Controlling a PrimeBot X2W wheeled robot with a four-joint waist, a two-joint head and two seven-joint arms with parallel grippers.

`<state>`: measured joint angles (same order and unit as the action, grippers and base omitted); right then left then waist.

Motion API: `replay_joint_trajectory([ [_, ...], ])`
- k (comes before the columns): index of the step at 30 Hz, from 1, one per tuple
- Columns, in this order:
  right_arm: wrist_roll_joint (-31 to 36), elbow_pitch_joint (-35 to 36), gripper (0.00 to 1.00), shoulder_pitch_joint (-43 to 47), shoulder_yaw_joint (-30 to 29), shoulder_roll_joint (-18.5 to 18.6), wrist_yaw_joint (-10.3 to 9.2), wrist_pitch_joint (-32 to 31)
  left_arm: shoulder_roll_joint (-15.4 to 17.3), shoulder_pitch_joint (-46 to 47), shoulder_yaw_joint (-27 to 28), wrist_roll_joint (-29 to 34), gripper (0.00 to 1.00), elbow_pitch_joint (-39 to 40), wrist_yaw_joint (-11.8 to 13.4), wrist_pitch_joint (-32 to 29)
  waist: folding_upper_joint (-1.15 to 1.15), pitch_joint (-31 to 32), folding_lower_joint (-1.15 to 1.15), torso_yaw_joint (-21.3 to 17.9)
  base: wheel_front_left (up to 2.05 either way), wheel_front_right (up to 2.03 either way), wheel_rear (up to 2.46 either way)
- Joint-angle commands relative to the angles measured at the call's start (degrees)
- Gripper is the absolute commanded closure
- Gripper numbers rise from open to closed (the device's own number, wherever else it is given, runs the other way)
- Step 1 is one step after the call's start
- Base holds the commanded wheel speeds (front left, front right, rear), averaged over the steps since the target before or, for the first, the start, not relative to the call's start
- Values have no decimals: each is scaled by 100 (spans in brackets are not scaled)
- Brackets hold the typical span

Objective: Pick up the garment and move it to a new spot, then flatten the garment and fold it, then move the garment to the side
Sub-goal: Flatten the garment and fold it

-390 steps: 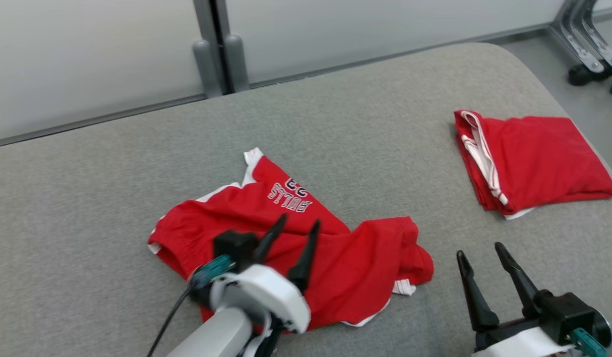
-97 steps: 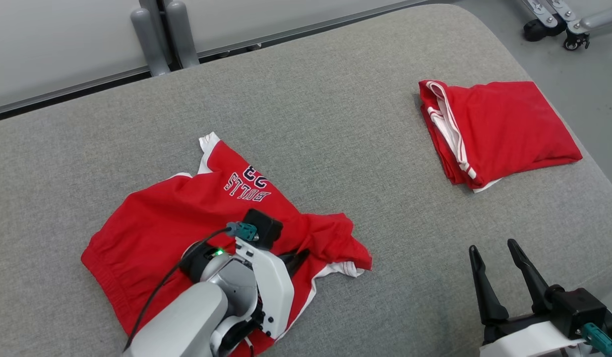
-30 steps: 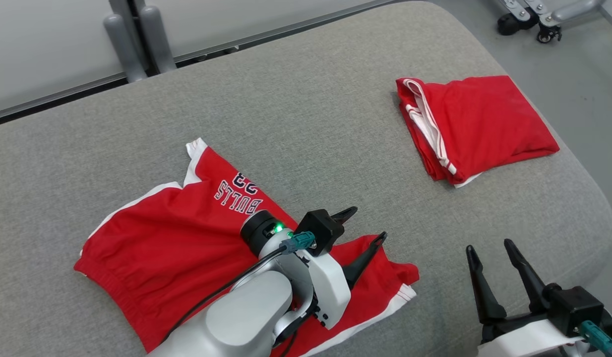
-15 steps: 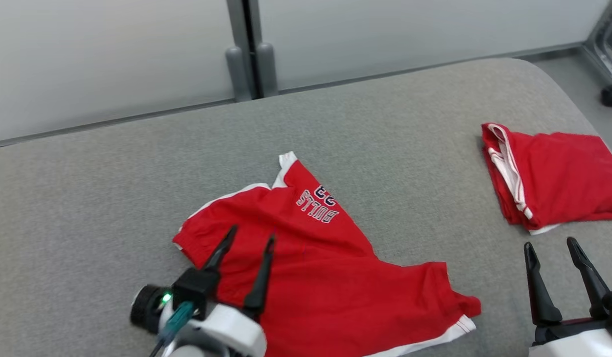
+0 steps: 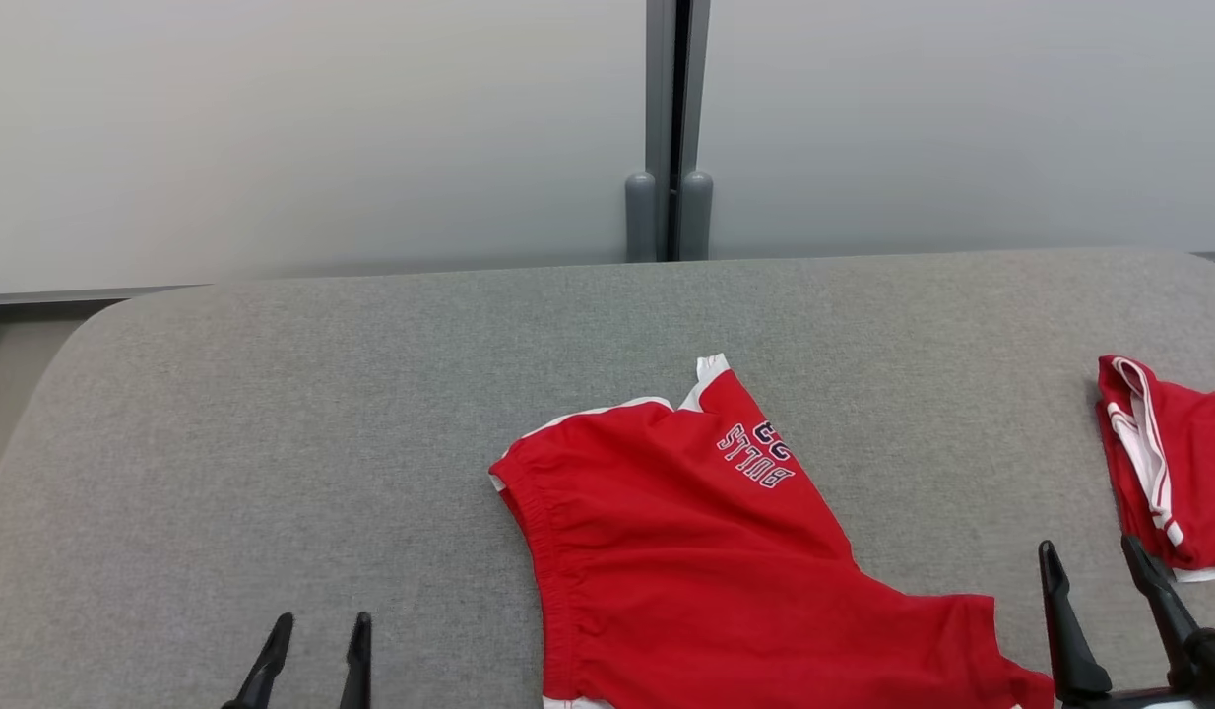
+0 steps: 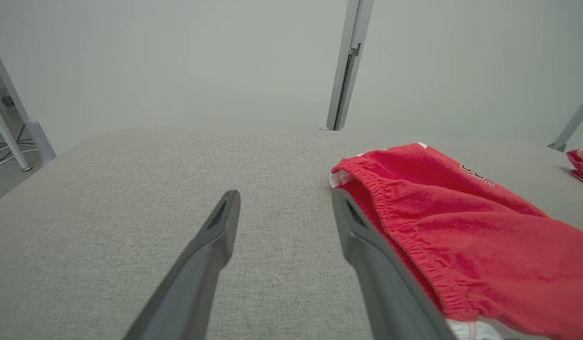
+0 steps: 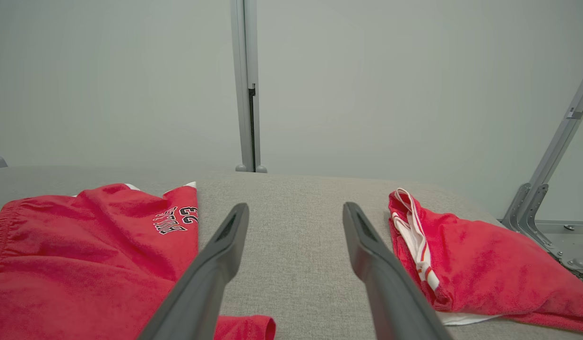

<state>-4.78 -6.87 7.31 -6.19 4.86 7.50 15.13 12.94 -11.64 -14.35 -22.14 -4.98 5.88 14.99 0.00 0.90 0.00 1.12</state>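
Listed: left claw (image 5: 324, 622), right claw (image 5: 1088, 547). Each is formed of two long, dark, tapered fingers.

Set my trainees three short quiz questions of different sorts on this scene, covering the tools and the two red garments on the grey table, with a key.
1. True or false: the left tool is shut on the red shorts.
2. Which word is printed on the shorts? A. LAKERS B. BULLS C. HEAT
3. Fill in: the folded red garment lies on the grey table to the robot's ____ of the shorts.
Key: 1 false, its fingers stand apart over bare table; 2 B; 3 right.
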Motion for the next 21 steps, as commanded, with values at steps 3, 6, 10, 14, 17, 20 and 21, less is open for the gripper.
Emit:
replay_joint_trajectory([
  [3, 30, -70, 0, 76, 31, -31, -1, 0, -101, -175, 408, 159, 0, -115, -416, 24, 0, 110, 0, 101, 0, 0, 0],
  [6, 25, -113, 0, 107, 75, -68, -1, 0, -269, -259, 778, 334, 0, -206, -764, 24, 0, 142, 0, 126, 0, 0, 0],
  [10, 25, -137, 0, 110, 127, -93, -1, 1, -499, -254, 1128, 579, 0, -266, -1054, 25, 0, 166, 0, 129, 0, 0, 0],
  [14, 21, -155, 0, 72, 177, -90, -1, 0, -646, -225, 1304, 785, 0, -310, -1204, 25, 0, 162, 0, 99, 0, 0, 0],
  [17, 21, -166, 0, 39, 192, -75, -1, 1, -720, -201, 1373, 879, 0, -341, -1275, 25, 0, 159, 0, 79, 0, 0, 0],
  [20, 13, -174, 0, 24, 203, -66, -1, 1, -755, -171, 1424, 946, 0, -363, -1307, 25, 0, 152, 0, 71, 0, 0, 0],
  [21, 14, -174, 0, 26, 208, -67, -1, 0, -764, -163, 1435, 963, 0, -365, -1319, 25, 0, 152, 0, 70, 0, 0, 0],
])
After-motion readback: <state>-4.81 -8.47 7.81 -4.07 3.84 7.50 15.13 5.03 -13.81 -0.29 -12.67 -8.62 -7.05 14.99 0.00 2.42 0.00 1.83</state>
